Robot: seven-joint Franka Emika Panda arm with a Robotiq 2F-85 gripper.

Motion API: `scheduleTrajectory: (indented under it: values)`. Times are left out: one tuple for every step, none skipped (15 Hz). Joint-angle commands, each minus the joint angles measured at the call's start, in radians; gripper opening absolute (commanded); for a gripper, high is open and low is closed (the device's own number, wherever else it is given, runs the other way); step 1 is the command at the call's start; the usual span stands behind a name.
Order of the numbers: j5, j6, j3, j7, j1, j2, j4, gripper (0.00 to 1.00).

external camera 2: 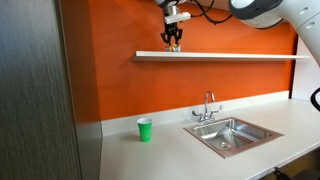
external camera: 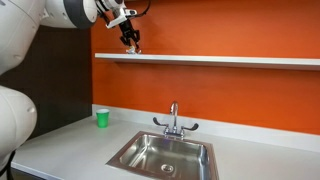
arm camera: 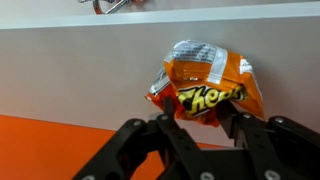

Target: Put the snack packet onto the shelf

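While the pincer (arm camera: 198,120) hangs just over the shelf (external camera: 220,60), we see the snack packet (arm camera: 205,85) straight ahead of its fingertips (arm camera: 232,122) in the wrist view. The packet's near edge is still between them, but we read the pincer as opening and letting the packet go. Most of the crinkled bag stands out beyond the tips, printed face toward the camera, its long side running across the gap from one finger to the other. Beyond it lies a pale band that we take for the shelf board. In both exterior views the pincer points down, its tips close above the board near one end. The packet rests on the board. We judge the coming move turns on this: the board lies directly beneath the packet, so finishing the release would leave it seated. The counter (external camera: 60,140) and the green cup (external camera: 102,118) sit well below the pincer.
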Motion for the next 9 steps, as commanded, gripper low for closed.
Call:
scheduleTrajectory:
  values:
    - [0.012,-0.038,0.0,-0.016,-0.005,0.013,0.044,0.82]
    - [0.013,-0.037,0.0,-0.014,-0.006,0.01,0.039,0.89]
    - [0.014,-0.034,0.0,-0.011,-0.007,0.004,0.03,0.95]
    - [0.014,-0.03,0.0,-0.007,-0.007,-0.001,0.021,1.0]
    - [0.018,-0.027,0.0,-0.004,-0.009,-0.006,0.012,1.0]
    - [0.02,-0.021,0.001,-0.002,-0.01,-0.012,0.002,1.0]
    - [0.022,-0.016,0.002,0.001,-0.011,-0.018,-0.009,1.0]
    - [0.021,-0.011,0.002,0.006,-0.011,-0.024,-0.019,1.0]
    - [0.02,-0.008,0.002,0.011,-0.009,-0.031,-0.032,1.0]
